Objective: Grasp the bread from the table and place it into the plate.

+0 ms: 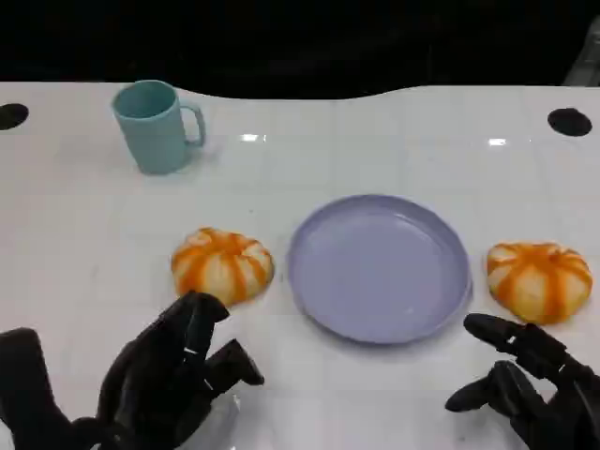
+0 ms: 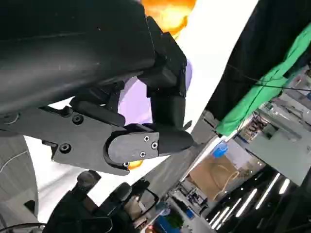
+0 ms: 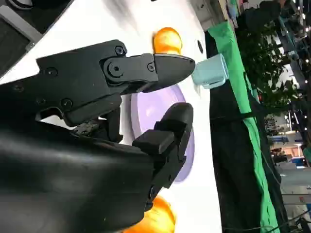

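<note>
A light teal mug [image 1: 153, 126] stands upright at the far left of the white surface [image 1: 375, 141], its handle turned to the right. Two black round holes sit at the far corners, one left [image 1: 11, 115] and one right [image 1: 569, 121].

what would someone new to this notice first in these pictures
Most striking are two orange-striped bread rolls flanking an empty lavender plate at the middle of the white table: the left bread and the right bread. Nearer the camera, the left robot hand and right robot hand hover, the left nearly closed and the right open, holding nothing. A teal mug stands at the far left.
</note>
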